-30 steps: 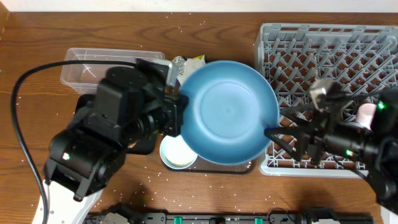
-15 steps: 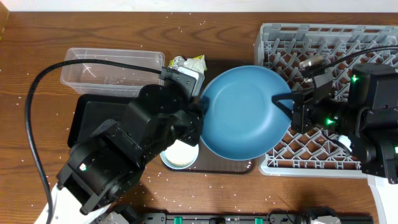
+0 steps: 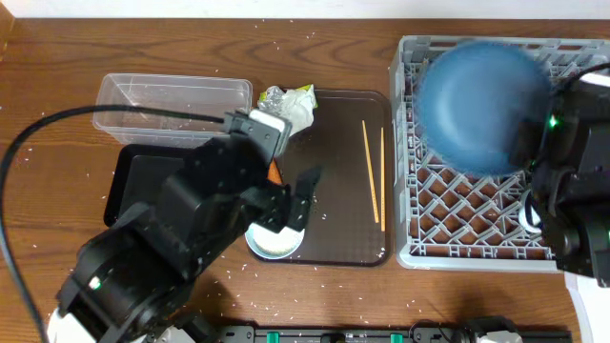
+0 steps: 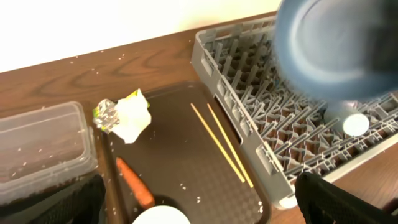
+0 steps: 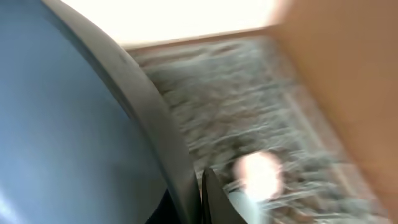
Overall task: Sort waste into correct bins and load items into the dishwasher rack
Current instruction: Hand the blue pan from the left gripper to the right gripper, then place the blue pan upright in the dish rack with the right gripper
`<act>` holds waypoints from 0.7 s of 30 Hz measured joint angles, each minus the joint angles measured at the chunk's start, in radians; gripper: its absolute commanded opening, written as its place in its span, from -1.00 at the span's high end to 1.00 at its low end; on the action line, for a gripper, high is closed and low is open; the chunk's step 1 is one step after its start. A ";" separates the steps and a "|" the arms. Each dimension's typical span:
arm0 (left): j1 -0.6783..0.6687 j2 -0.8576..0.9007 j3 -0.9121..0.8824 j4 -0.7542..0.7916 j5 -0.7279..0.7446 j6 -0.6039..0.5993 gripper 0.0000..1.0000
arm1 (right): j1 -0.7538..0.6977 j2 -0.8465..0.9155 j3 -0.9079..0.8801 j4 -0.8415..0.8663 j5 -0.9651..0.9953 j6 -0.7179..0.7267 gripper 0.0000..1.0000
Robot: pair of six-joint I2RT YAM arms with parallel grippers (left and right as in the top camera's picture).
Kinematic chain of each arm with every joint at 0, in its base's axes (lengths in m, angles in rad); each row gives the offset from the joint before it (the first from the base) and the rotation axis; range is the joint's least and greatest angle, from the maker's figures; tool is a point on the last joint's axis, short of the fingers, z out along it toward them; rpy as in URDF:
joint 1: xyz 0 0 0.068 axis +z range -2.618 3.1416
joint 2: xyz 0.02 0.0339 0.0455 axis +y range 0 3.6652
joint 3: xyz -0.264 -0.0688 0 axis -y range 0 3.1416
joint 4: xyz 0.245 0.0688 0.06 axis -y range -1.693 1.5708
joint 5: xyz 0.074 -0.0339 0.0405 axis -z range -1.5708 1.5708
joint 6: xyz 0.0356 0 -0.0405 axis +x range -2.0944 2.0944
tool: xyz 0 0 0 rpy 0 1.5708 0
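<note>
I hold the large dark blue round plate (image 3: 481, 105) (image 4: 336, 50) (image 5: 62, 124) in my right fingers (image 5: 208, 198). It hangs blurred above the far part of the large square grey plastic rack (image 3: 477, 214) (image 4: 249, 93). In my right wrist view its rim runs right up against one finger, and the grip closes on that edge. I cannot tell whether the plate touches any peg. A small pale cup (image 4: 356, 124) sits among the pegs below it, too blurred to tell its colour.

My left fingers (image 4: 348, 202) stand wide apart and hold nothing, hovering over the dark brown serving tray (image 3: 343, 238) (image 4: 186, 162) just left of the rack. On that tray the pair of thin wooden chopsticks (image 3: 374, 171) (image 4: 224, 143) lies near the rack-side edge, the two sticks nearly parallel. At the tray's far left corner the crumpled white napkin (image 3: 300, 114) (image 4: 134, 118), the green-yellow wrapper (image 3: 303, 92) and the crumpled foil ball (image 3: 272, 97) (image 4: 106, 112) are bunched together. The small orange carrot (image 3: 274, 170) (image 4: 134, 186) lies nearer to me, and the white bowl (image 3: 276, 238) (image 4: 158, 218) sits at the tray's near left corner.

Left of the tray are the clear plastic rectangular tub (image 3: 172, 105) (image 4: 37, 143) and, in front of it, the shallow black rectangular tray (image 3: 143, 181), partly under my left arm. White rice grains (image 3: 57, 95) are scattered over the wooden table (image 3: 191, 48).
</note>
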 measured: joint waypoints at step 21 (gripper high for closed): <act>0.000 -0.031 0.000 -0.101 -0.007 0.000 -0.96 | -0.148 0.515 0.000 0.789 0.853 -0.430 0.98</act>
